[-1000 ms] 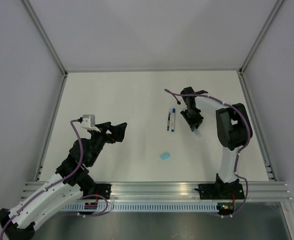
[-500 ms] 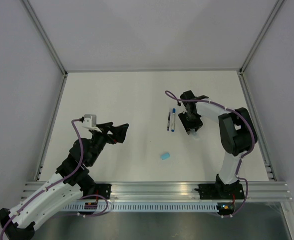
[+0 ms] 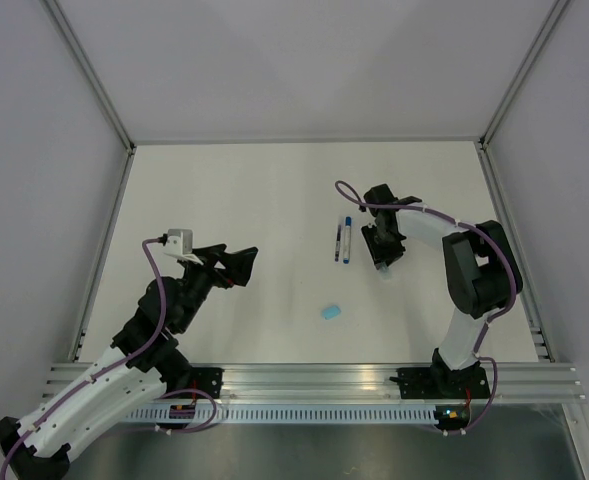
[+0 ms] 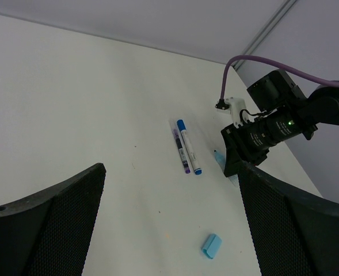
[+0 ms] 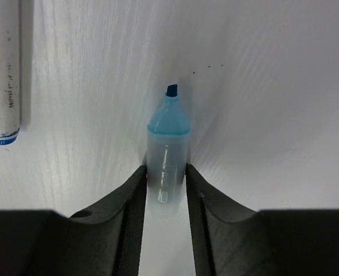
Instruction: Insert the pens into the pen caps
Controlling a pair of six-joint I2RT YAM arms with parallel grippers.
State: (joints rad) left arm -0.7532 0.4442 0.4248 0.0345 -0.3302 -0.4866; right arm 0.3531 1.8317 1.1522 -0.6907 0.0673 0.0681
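Print on the white-barrelled pen (image 5: 2, 75) was too small to read. The right end effector (image 5: 166, 172) was clamped on a pale blue pen lying on the surface (image 5: 273, 86) just beside that pen. The left end effector (image 4: 170, 184) stood wide apart, holding nothing, well away.

White tabletop (image 3: 254, 200). Pale grey wall panels (image 3: 304, 60) on three sides. Aluminium corner posts (image 3: 89, 75); slotted rail (image 3: 314, 378) along near edge. Even light.
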